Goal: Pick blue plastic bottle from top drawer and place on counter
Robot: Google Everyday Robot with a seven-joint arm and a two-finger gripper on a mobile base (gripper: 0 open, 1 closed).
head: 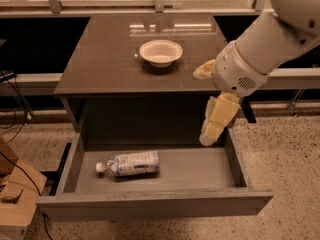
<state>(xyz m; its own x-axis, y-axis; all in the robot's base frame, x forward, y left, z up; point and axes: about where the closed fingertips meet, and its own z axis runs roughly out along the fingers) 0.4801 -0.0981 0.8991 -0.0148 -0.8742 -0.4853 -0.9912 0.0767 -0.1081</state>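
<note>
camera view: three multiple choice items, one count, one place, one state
1. How many bowls stand on the counter? A one B two C three
2. Where does the blue plastic bottle lie? A on the counter B in the top drawer, left of middle C in the bowl
3. The top drawer is: A shut B pulled open C lifted out

1 A: a single white bowl. 2 B: it lies on the drawer floor; the tool hangs above the drawer's right rear, apart from it. 3 B: its floor is exposed.
</note>
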